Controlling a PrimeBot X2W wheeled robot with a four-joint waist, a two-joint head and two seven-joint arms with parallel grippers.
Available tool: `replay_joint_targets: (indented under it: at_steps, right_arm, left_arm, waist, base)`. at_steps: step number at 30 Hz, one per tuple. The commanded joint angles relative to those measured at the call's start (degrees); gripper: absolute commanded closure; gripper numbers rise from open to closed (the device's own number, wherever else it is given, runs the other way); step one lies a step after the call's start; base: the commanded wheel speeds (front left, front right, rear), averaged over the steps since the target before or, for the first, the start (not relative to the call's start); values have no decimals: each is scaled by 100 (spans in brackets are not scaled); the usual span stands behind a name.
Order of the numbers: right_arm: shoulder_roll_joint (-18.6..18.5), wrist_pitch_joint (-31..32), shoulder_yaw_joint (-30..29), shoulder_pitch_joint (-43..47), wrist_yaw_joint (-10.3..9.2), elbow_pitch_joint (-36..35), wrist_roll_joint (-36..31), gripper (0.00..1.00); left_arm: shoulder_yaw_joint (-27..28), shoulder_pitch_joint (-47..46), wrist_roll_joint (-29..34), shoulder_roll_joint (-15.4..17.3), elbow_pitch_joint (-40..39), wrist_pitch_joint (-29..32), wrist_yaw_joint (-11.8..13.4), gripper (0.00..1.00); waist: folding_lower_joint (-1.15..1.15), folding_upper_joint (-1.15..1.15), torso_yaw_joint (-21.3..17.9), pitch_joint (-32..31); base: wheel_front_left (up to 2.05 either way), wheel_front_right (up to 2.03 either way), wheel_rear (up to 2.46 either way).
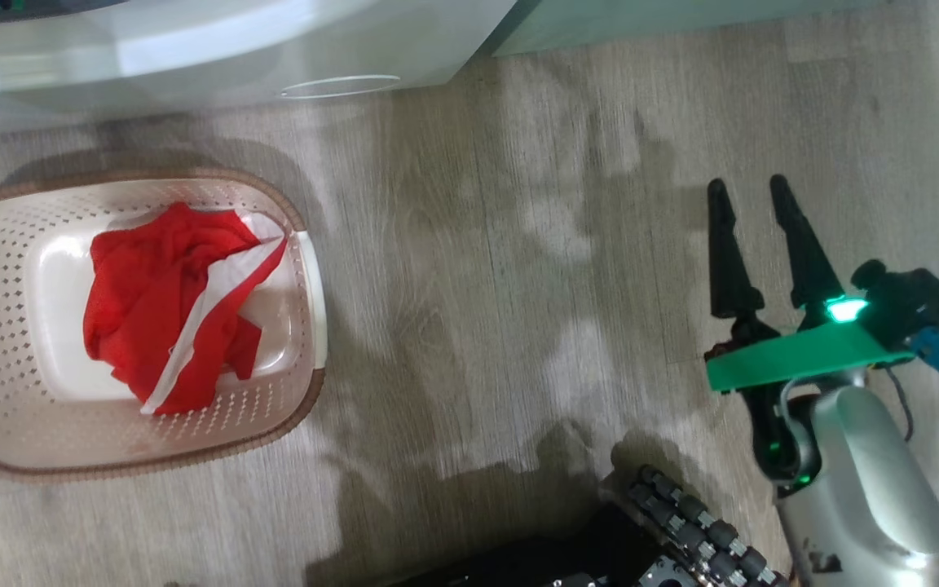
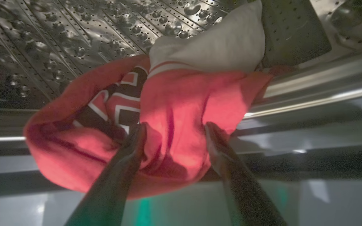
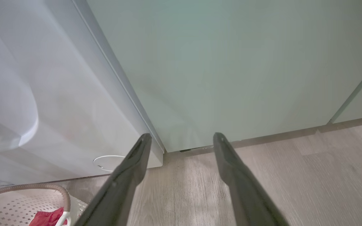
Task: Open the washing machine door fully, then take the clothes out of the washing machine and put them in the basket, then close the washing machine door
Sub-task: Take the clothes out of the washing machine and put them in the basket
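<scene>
**Head view:** A cream perforated plastic basket with a brown woven-look rim (image 1: pixel 5 269) stands at left on the pale wood-look floor (image 1: pixel 502 244), just in front of the white front-loading washing machine (image 1: pixel 192 49). In the basket we see a crumpled bright red garment with a white band (image 1: pixel 152 302). Well apart at right, the right gripper (image 1: pixel 747 186) hangs over bare floor, fingers spread, holding nothing.

**Left wrist view:** We look into the dimpled steel drum (image 2: pixel 74 31), where a second red garment with a white panel (image 2: pixel 174 94) droops over the near rim. The left gripper (image 2: pixel 175 125) is spread wide, a bulge of red cloth between its fingertips.

**Right wrist view:** Spread fingers point at the machine's lower right corner, its small oval service flap (image 3: pixel 108 163) and the pale green cabinet (image 3: pixel 231 62) beside it. The basket's corner shows at near left.
</scene>
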Motion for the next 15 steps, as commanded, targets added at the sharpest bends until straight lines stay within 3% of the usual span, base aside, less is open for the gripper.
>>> replay_joint_targets:
  at_steps: [1,2,3,13,15]
  right_arm:
    - [-13,-36,55,74,-4,-151,42,0]
    - [-13,-36,50,68,-4,-151,44,0]
    - [-13,-36,45,63,-4,-150,45,0]
    - [-13,-36,35,60,-4,-76,11,0]
    - [-13,-36,29,79,-4,-52,-9,0]
  left_arm:
    - [106,-64,-60,572,41,-35,14,30]
    - [101,-56,-75,564,48,-57,1,54]
    - [93,-52,-86,559,52,-100,-6,100]
    - [93,94,-264,438,65,-818,0,100]
    - [112,66,-322,549,68,-955,-142,100]
  waist:
    - [0,-1,10,40]
    - [0,-1,14,48]
    - [0,-1,19,53]
    - [0,-1,90,-164]
    - [0,-1,109,-261]
  base:
    - [0,0,0]
    - [0,0,0]
    - [0,0,0]
    - [0,0,0]
    - [0,0,0]
